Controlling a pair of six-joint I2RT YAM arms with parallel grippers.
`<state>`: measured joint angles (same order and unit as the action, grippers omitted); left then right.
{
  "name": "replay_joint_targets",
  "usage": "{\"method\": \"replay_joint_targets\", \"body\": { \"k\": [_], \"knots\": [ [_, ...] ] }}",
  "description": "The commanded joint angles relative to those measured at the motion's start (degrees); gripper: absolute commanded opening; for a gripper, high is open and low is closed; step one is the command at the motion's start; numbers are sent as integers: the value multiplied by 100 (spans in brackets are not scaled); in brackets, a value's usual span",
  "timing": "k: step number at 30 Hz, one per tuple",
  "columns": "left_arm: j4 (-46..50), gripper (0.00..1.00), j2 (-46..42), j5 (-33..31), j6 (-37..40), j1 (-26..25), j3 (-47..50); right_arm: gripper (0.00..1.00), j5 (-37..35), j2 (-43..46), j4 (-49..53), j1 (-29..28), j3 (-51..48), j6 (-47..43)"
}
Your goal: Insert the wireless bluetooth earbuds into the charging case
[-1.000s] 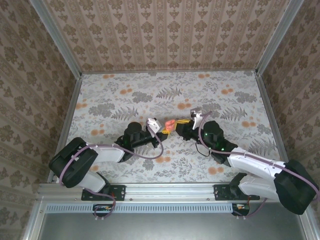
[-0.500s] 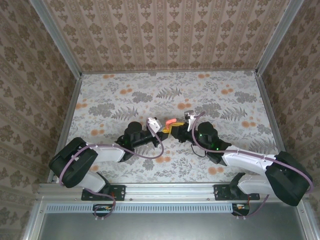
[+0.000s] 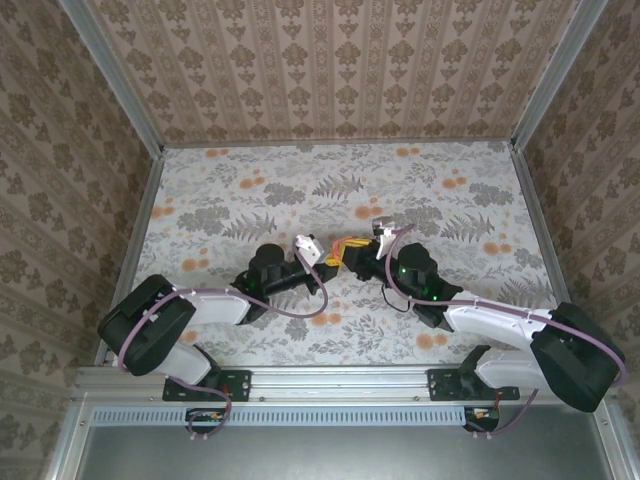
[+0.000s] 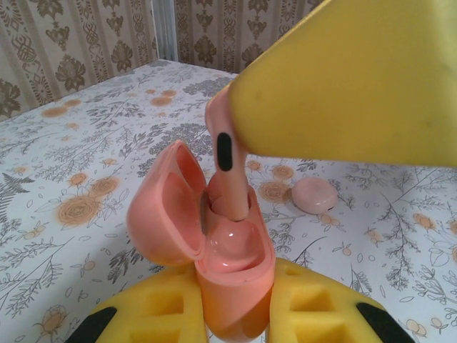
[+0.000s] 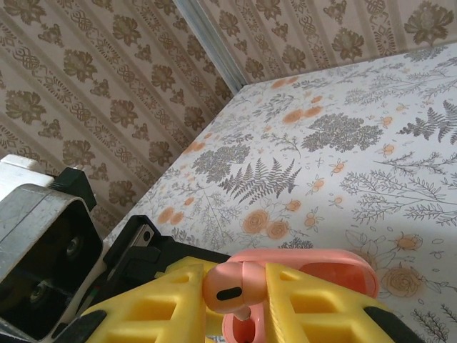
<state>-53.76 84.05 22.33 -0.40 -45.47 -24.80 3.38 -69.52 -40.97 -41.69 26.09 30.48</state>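
In the left wrist view, the coral-pink charging case (image 4: 235,250) stands upright with its lid swung open to the left. My left gripper (image 4: 232,304) is shut on its lower body between yellow fingers. One pink earbud (image 4: 227,164) points stem-down into the case's far slot, its tip inside the opening. My right gripper (image 5: 235,275) is shut on that earbud's (image 5: 232,287) head, directly above the open case (image 5: 314,266). From above, the left gripper (image 3: 325,263) and the right gripper (image 3: 352,248) meet at the table's middle, partly hiding the case.
A round pale-pink disc (image 4: 314,194) lies on the floral tablecloth (image 4: 86,179) just beyond the case. Patterned walls enclose the table (image 3: 250,190) on three sides. The left gripper's black body (image 5: 50,250) sits close beside my right fingers.
The right gripper has moved left with the earbud until it is over the case in the left gripper. The left arm has stayed put.
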Motion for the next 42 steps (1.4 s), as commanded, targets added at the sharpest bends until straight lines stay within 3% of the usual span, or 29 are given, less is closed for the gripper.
{"method": "replay_joint_targets", "body": {
  "k": [1, 32, 42],
  "knots": [
    [-319, 15, 6, 97, -155, -46, -113, 24, -92, -103, -344, -45, 14, 102],
    [-772, 15, -5, -18, -381, -31, -153, 23, -1, 110, 7, -130, -267, 38],
    [-801, 15, -16, 151, -368, -39, -201, 28, -134, 185, 298, -129, -194, 11]
  ]
}}
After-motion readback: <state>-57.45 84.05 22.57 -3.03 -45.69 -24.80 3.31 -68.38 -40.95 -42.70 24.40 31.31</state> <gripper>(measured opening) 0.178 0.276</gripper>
